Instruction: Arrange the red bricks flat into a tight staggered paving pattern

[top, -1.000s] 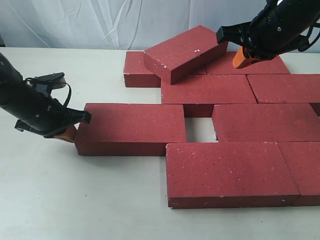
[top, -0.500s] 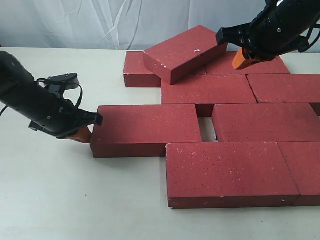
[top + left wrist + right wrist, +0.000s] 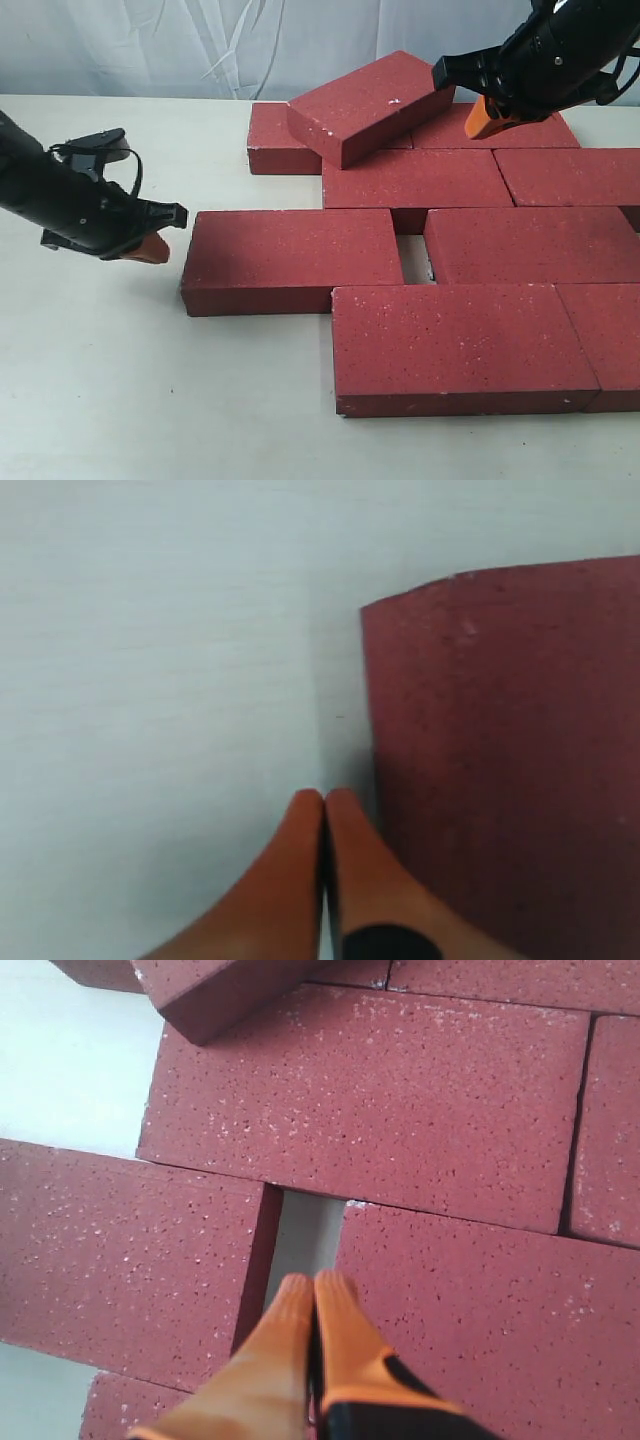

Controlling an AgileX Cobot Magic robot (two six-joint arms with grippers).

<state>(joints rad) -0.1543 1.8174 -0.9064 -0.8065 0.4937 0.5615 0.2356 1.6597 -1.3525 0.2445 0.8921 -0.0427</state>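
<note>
Exterior view: I count nine red bricks (image 3: 415,180) on the white table (image 3: 100,380). Eight lie flat in four staggered rows. The ninth, the turned brick (image 3: 370,105), lies flat on top of the back rows at an angle. There are two arms, one at each side.

The left gripper (image 3: 158,250) sits low over the table, just clear of the left end of the third-row left brick (image 3: 290,260). The left wrist view settles the state: the orange fingertips (image 3: 322,802) are pressed together with nothing between them, and a thin strip of table separates them from that brick's end.

The right gripper (image 3: 478,122) hangs above the back rows, next to the turned brick's far end. In the right wrist view its tips (image 3: 313,1285) are likewise closed and empty. That view looks straight down on the gap (image 3: 305,1235) between the two third-row bricks, which the exterior camera shows only as a narrow slot.

Bare table lies to the left and front of the bricks. On the right the bricks run off the frame.
</note>
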